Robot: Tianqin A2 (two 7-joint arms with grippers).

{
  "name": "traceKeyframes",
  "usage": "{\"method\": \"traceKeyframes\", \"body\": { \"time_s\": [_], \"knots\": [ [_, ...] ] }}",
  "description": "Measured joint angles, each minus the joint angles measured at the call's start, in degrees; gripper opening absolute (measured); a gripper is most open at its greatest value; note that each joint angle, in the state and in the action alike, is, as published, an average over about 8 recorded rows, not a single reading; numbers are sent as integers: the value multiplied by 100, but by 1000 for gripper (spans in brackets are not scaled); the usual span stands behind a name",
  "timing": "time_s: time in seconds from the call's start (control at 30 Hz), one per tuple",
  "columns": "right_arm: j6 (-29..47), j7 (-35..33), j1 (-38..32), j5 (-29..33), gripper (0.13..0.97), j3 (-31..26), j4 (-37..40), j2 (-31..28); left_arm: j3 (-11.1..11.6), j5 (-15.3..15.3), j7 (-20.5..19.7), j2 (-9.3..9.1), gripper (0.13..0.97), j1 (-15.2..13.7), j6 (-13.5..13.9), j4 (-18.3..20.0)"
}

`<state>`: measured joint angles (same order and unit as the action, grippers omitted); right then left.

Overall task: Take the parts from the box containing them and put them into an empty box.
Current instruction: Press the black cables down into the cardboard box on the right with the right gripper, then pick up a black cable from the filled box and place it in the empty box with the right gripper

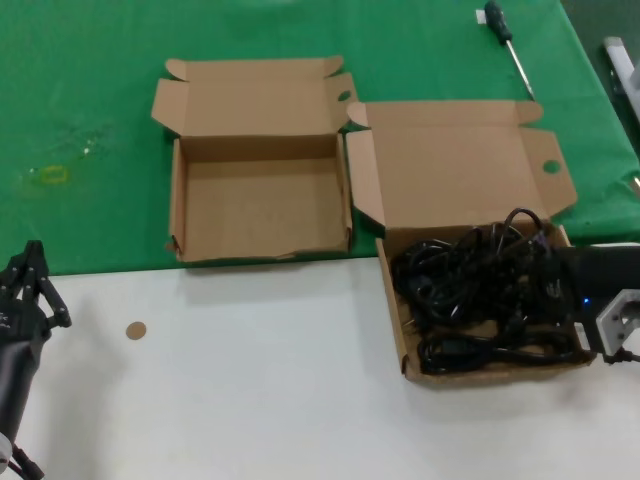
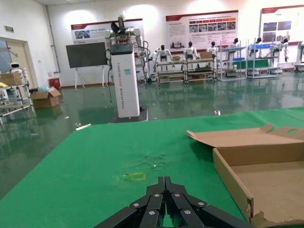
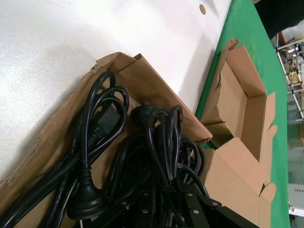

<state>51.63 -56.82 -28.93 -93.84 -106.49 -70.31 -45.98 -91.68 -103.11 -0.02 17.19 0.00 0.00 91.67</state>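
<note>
The black power cords lie tangled in the tray of the wider cardboard box at the right, its lid open towards the back. My right gripper reaches in from the right and sits down among the cords. In the right wrist view its jaws stand apart with several cord loops between them, and the fingertips are buried. The narrower box stands open and empty to the left; it also shows in the right wrist view. My left gripper is shut and empty at the near left.
A black-handled screwdriver lies on the green cloth at the far right. A small brown disc sits on the white tabletop. The two boxes almost touch. A yellow mark is on the cloth at far left.
</note>
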Motion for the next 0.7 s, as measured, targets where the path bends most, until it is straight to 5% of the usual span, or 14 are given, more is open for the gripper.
{"method": "traceKeyframes", "body": {
  "time_s": [0.2,0.7],
  "knots": [
    [-63,455,127,35,218,30,-226,-150,0,0,0,0,152,0,0,0],
    [-244,2548,96,301,215,85,-1174,-549,0,0,0,0,152,0,0,0]
  ]
}}
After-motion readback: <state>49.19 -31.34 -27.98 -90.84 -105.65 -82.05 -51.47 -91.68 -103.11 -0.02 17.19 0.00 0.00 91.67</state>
